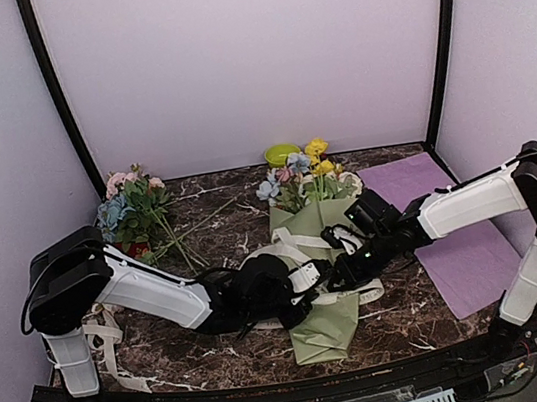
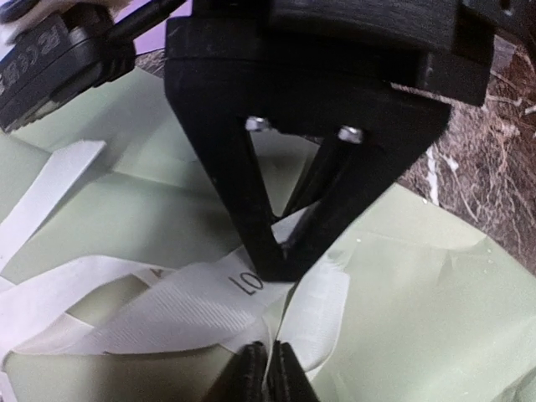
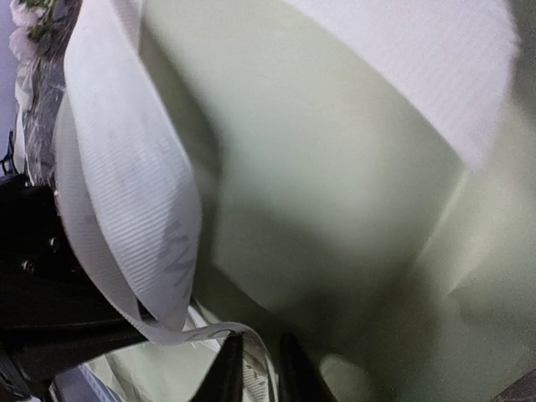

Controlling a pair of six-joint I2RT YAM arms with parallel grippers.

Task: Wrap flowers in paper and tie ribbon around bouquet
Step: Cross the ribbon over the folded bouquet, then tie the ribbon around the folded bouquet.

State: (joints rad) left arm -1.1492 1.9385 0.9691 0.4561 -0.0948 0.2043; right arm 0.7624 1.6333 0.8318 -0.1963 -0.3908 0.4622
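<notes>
The bouquet [image 1: 326,329], a cone of sage-green paper [image 2: 419,301], lies mid-table with its yellow, blue and pink flowers [image 1: 304,167] at the far end. The cream ribbon [image 1: 295,245] crosses its middle. My left gripper [image 1: 313,280] reaches over it from the left; in the left wrist view it [image 2: 268,373] is shut on a fold of the lettered ribbon [image 2: 167,301]. My right gripper [image 1: 344,268] meets it from the right, its tips [image 2: 285,260] on the same ribbon. In the right wrist view its jaws [image 3: 261,373] stand slightly apart, with the ribbon [image 3: 134,209] running loose between them.
A loose cluster of pink and blue blooms [image 1: 133,206] lies at the back left. A flat purple sheet [image 1: 455,234] covers the right side under the right arm. A small green dish [image 1: 282,152] sits by the back wall. More ribbon [image 1: 101,332] trails near the left arm's base.
</notes>
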